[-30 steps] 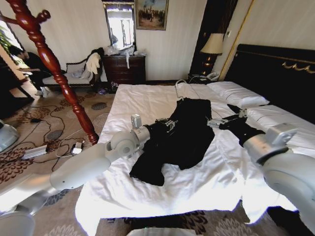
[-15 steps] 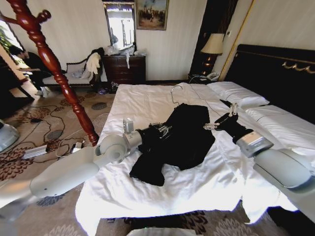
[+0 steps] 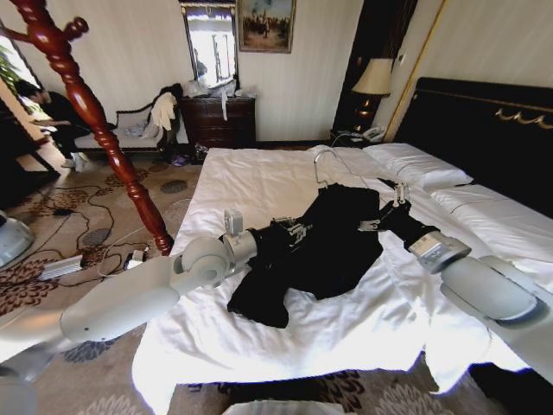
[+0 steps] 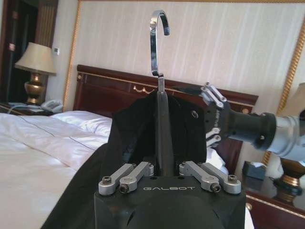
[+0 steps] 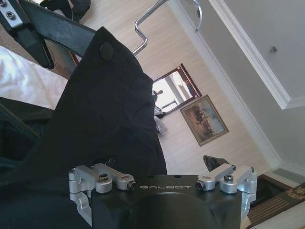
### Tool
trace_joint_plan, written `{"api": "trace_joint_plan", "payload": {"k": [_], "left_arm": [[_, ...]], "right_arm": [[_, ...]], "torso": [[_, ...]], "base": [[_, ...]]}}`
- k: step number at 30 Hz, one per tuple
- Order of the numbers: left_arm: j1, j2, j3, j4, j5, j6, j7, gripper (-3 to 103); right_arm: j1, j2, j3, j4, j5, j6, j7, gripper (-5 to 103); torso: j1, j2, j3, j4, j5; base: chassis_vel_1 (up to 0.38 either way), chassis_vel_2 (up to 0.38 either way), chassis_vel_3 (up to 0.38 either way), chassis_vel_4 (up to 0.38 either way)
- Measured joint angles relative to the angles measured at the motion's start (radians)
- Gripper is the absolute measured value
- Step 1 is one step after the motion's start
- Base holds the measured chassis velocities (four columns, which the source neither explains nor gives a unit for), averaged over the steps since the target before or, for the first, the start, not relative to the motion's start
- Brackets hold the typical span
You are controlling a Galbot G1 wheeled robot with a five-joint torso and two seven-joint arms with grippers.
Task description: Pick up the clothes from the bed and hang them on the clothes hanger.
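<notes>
Black clothes (image 3: 324, 242) partly raised off the bed (image 3: 259, 181), hook (image 3: 324, 164) up. We have left gripper clenched on the fabric and right gripper open (clothes hanger (image 3: 91, 112) untouched); carry and hang remain.

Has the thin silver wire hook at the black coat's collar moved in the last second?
Yes. The silver wire hook has shifted right, toward the black gold-trimmed headboard, with both grippers at the black coat.

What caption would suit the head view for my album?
The left hand grips the black coat on the white bed.
</notes>
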Motion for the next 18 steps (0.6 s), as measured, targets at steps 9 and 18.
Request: {"api": "trace_joint_plan", "payload": {"k": [9,18], "left_arm": [[-0.010,-0.014,0.026,-0.021,0.000,0.001,0.004,16],[-0.006,-0.011,0.032,-0.027,0.000,0.002,0.004,16]], "right_arm": [[-0.010,-0.011,0.001,-0.012,-0.037,-0.005,-0.014,98],[-0.039,-0.005,0.009,-0.018,-0.100,0.011,-0.030,61]], "torso": [[0.000,0.000,0.000,-0.0001,-0.0001],[0.000,0.000,0.000,-0.0002,0.0000]], "base": [[0.000,0.000,0.000,0.000],[0.000,0.000,0.000,0.000]]}}
